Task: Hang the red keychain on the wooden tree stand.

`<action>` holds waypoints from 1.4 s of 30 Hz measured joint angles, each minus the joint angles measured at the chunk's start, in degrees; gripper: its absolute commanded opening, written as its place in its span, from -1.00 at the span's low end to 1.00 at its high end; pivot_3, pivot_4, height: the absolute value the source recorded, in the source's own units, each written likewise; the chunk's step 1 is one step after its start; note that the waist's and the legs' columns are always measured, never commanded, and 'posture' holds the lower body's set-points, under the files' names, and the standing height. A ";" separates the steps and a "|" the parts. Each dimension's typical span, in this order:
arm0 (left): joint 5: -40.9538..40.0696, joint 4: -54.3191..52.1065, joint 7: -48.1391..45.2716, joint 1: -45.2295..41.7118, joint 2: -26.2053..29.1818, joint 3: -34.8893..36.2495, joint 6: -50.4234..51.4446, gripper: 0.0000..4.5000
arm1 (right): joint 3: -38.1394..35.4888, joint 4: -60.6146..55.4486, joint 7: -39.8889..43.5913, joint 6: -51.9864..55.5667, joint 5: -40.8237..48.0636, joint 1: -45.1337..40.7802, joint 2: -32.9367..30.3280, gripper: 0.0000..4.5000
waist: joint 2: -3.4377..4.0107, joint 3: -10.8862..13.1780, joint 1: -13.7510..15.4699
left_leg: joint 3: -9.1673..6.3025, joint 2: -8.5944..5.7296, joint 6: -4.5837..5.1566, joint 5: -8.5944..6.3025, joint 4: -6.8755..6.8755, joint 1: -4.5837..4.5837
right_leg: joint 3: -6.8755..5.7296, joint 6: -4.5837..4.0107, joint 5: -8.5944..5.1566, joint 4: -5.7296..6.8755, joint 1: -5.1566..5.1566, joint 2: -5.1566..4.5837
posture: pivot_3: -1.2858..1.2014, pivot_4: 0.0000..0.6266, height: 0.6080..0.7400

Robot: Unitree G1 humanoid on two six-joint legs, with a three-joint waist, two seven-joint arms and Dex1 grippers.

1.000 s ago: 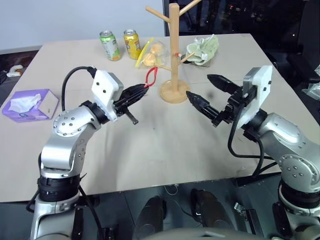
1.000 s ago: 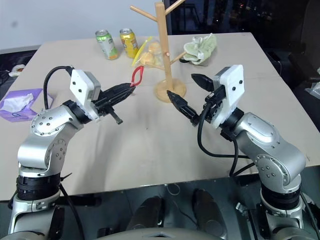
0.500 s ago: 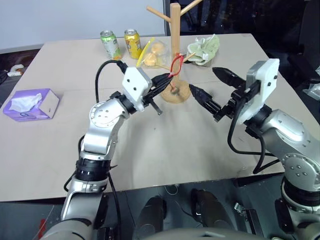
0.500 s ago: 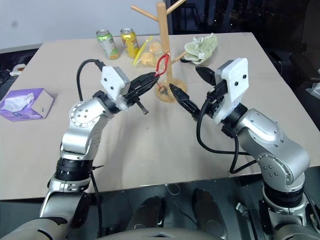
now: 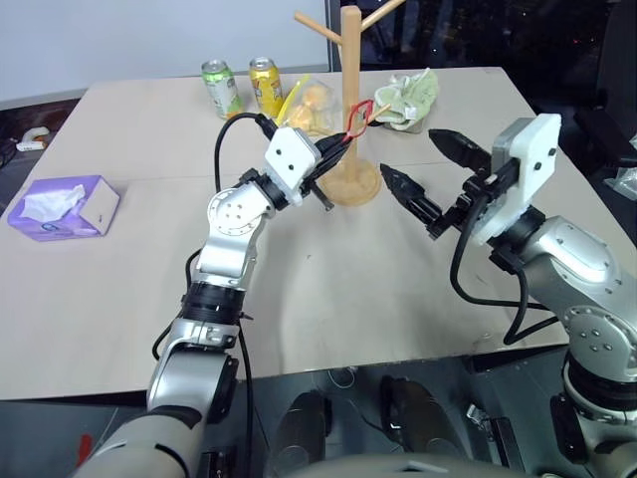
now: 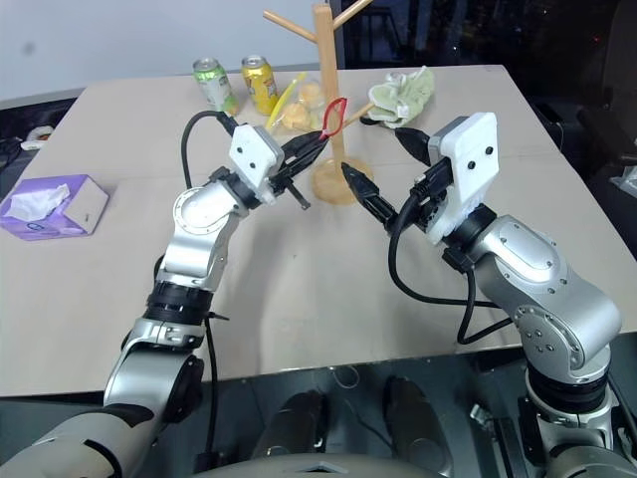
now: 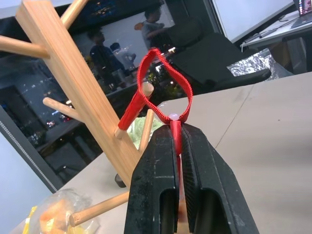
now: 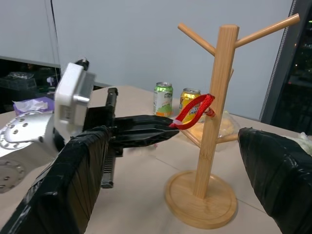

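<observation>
Your left hand (image 7: 176, 141) is pinching the small red strap-loop keychain (image 7: 163, 87) right at a short peg of the tall light-wood tree stand (image 5: 349, 95); releasing before the loop is threading over the peg tip risks dropping it onto the bench (image 5: 328, 289). Since a second ago that hand is reaching rightward from open bench toward the pole, while your right hand (image 5: 426, 171) is waiting spread and empty.

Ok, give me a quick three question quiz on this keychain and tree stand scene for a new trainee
1. True or false: the left gripper is shut on the red keychain.
2. The right gripper is: A open, holding nothing; B shut on a can; C gripping the wooden tree stand.
3. Which side of the stand is the tissue box on, the robot's left or right?

Key: 1 true. 2 A. 3 left.
</observation>
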 measured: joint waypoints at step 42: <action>6.26 10.53 1.97 -3.28 2.25 -0.14 -4.86 0.89 | -0.35 -0.93 -1.52 1.11 0.44 0.56 -0.81 1.00 | 0.00 0.00 -0.17 | -0.03 0.00 0.00 0.00 0.00 0.01 | -0.02 0.00 0.00 0.03 0.00 0.00 | 0.03 -0.52 1.00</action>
